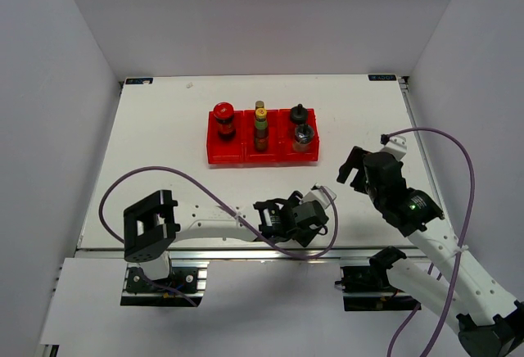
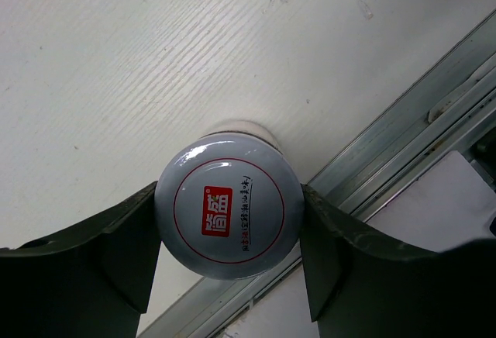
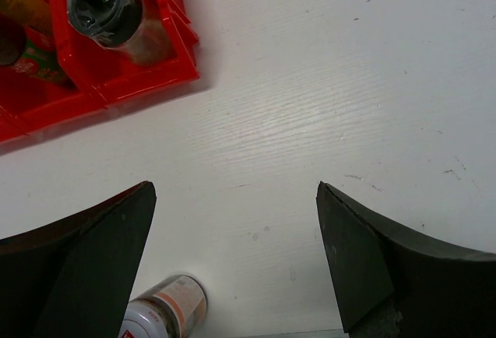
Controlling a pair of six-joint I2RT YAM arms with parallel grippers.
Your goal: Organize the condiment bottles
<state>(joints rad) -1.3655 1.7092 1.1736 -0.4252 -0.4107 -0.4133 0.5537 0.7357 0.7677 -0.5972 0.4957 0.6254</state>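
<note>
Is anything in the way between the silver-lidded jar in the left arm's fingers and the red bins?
Nothing visible does. Bare table lies between the silver-lidded jar and the red bins; the right fingers hover off to the side.

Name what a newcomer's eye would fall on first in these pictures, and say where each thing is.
The bright red bins near the middle of the table stand out, with bottles upright in all three compartments. Near the front edge, the left gripper is closed on a silver-lidded jar that bears a red logo. The right gripper hangs open and empty over the table, right of the bins.
</note>
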